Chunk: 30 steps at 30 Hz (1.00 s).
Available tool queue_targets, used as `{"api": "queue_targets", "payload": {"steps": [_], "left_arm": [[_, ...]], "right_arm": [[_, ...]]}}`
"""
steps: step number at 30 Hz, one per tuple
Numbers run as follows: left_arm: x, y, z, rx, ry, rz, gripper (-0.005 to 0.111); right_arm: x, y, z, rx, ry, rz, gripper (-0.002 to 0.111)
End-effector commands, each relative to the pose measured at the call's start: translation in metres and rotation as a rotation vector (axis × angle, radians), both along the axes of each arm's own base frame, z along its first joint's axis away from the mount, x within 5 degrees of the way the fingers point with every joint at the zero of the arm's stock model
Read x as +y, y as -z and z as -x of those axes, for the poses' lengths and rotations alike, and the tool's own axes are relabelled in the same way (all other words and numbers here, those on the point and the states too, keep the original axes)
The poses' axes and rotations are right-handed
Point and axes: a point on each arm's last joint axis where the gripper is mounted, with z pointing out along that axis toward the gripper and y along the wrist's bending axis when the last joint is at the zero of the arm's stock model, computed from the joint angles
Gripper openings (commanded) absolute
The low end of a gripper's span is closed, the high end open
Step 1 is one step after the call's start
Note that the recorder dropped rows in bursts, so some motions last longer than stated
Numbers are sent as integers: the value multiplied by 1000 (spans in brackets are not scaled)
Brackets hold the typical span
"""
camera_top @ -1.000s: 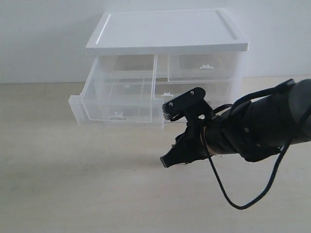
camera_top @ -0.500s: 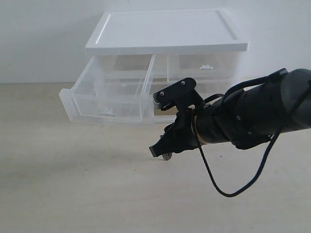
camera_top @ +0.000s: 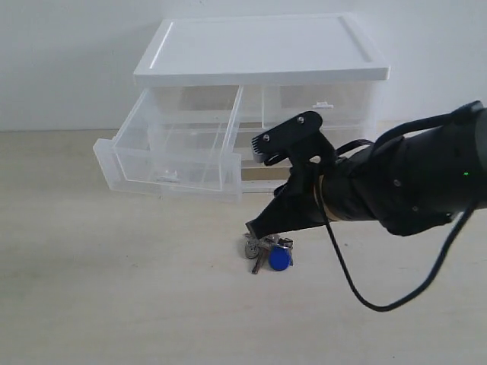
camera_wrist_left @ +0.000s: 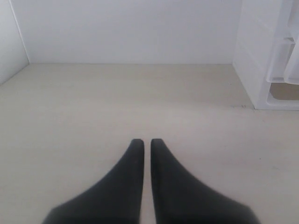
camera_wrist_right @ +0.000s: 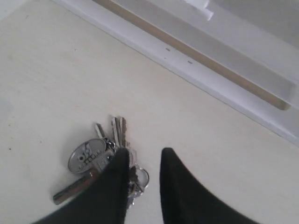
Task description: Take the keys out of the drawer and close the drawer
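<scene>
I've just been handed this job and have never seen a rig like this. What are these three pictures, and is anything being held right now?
This is a robot with two black arms, each ending in a two-finger gripper. The wide picture comes from a camera off the arms. It shows the right arm reaching in front of a white-topped cabinet, whose upper left drawer stands pulled out. The other two pictures come from cameras on the wrists, looking along the fingers. The left gripper is shut and holds nothing. The right gripper has its fingers apart, just over the keys. These lie on the table with their blue fob. Nothing looks held, though one finger hides part of the bunch.
</scene>
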Motion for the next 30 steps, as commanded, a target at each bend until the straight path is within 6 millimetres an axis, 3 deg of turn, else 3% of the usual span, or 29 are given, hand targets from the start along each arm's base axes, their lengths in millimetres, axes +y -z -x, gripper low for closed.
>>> {"api": "queue_targets", "payload": {"steps": [1,9,22,30], "left_arm": [[0,1,0,2,-2,2,5],[0,1,0,2,-2,2,5],[0,1,0,2,-2,2,5],[0,1,0,2,-2,2,5]], "right_arm": [[-18,-21,16,-53,16,-6,0],[-47,-80,60,-189,-27,-133,0],[-108,-183,174,-529,-222,-524,0],[-147,-214,235,-746,-296,-678,0]]}}
